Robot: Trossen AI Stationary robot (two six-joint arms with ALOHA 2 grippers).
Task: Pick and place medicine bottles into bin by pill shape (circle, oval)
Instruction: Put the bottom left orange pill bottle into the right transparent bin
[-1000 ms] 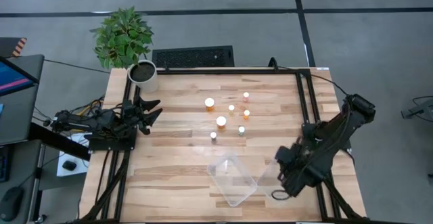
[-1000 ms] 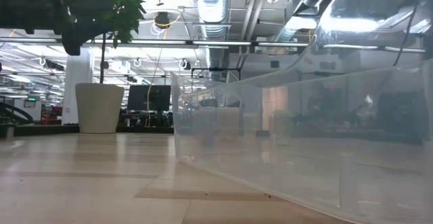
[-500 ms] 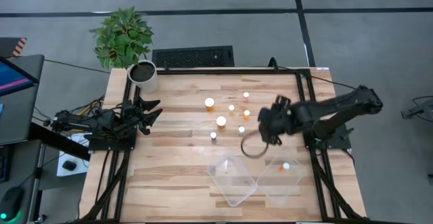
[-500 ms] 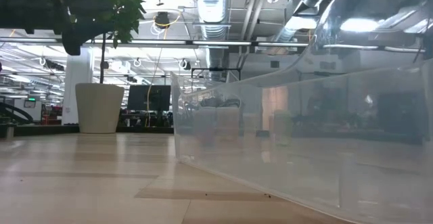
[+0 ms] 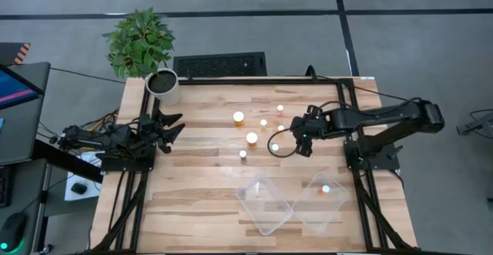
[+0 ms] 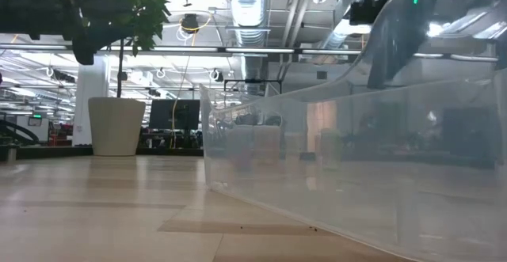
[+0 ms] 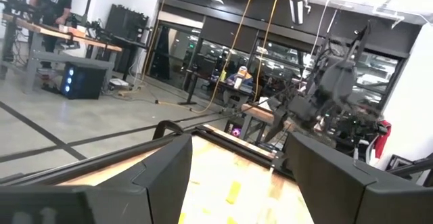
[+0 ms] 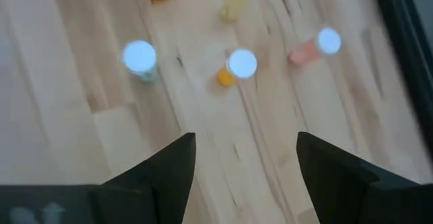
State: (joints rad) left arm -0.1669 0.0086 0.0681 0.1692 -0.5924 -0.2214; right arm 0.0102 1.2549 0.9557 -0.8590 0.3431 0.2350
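Bottles on counter: I count seven medicine bottles (image 5: 252,138) standing loose on the counter (image 5: 192,193), all beyond the bins, each tiny with a round white cap; several bodies look orange, and two caps are wider than the rest.
Bottle in bin: one more white-capped bottle (image 5: 325,189) with an orange body sits in the right clear bin (image 5: 323,201), just beside the left clear bin (image 5: 266,203).
Right tool: my right tool (image 5: 302,139) hangs just right of the loose bottles, beyond the right bin; in the wrist view its fingers (image 8: 159,173) stand spread with nothing between them.
Left tool: my left tool (image 5: 171,124) waits near the plant pot (image 5: 163,86), fingers spread, empty.
Change: a second ago my right arm was down over the right bin; now it is back by the bottles.
Unchanged: left arm and both bins.
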